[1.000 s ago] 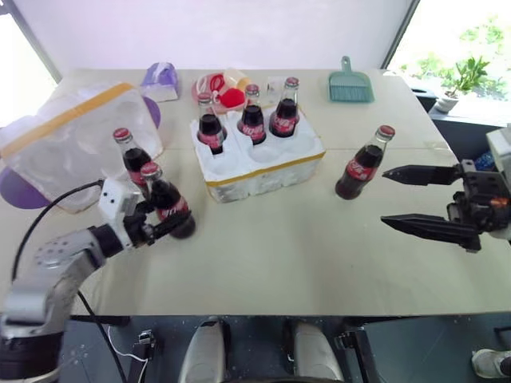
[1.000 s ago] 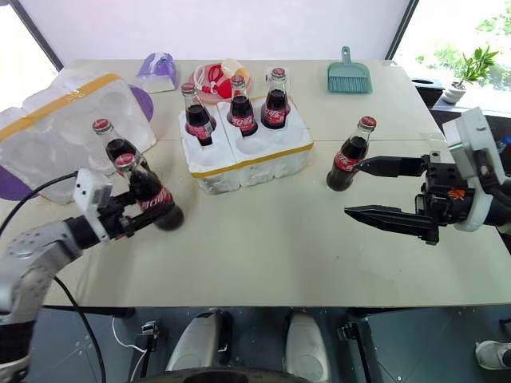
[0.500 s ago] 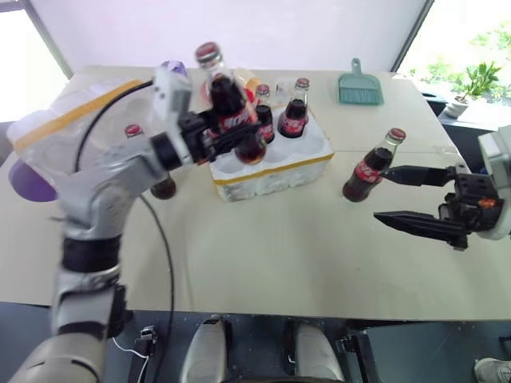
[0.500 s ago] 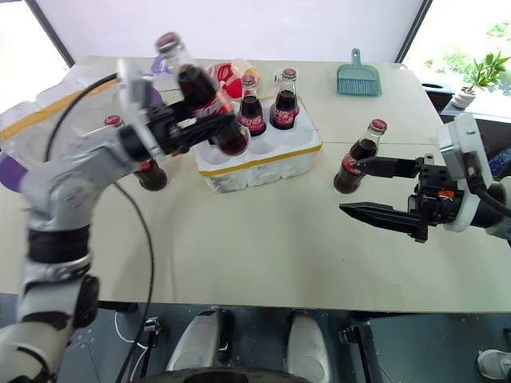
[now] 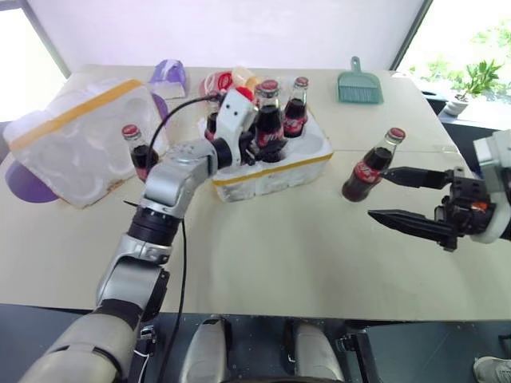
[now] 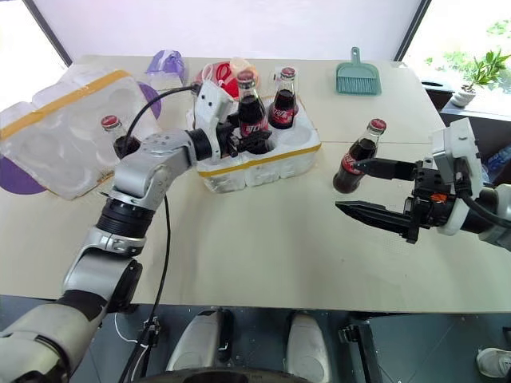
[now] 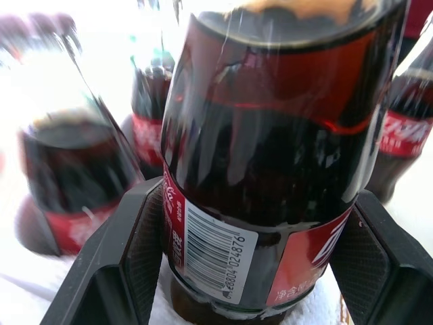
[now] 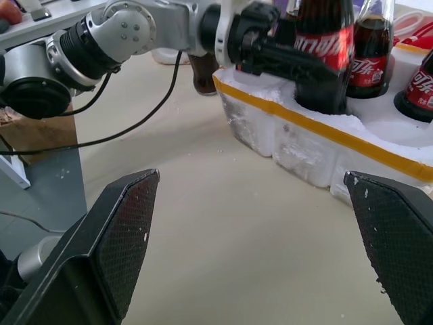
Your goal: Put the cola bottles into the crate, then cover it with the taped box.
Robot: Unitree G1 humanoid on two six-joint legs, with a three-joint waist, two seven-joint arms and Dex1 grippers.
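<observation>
On the far left of the table (image 5: 263,263) lies the taped box (image 5: 76,140), a big white foam box tilted on its side with one broad yellow band across it. A purple disc (image 5: 24,182) pokes out from under its near edge. Just right of the box a cola bottle (image 5: 140,153) stands upright on the table.

The left gripper (image 5: 257,142) reaches over the crate (image 5: 275,163), and its two black fingers (image 7: 145,237) are clamped on the label of another cola bottle (image 5: 268,121), one on each side. The base of this held bottle sits in a near well of the crate. The crate is the white foam tray with a thin yellow band, in the middle of the table toward the far side. More bottles stand in its far row, among them one at the right end (image 5: 297,108); how many stand behind the arm cannot be told.

Beyond the crate lie a purple pack (image 5: 169,78) and some red things (image 5: 223,80); a teal dustpan (image 5: 355,84) lies further right.

Right of the crate, apart from it, one more bottle (image 5: 373,165) stands alone on the table. The right gripper (image 5: 407,195) hangs just beside it with its jaws spread wide and nothing between them; one fingertip is close to the bottle's label.
</observation>
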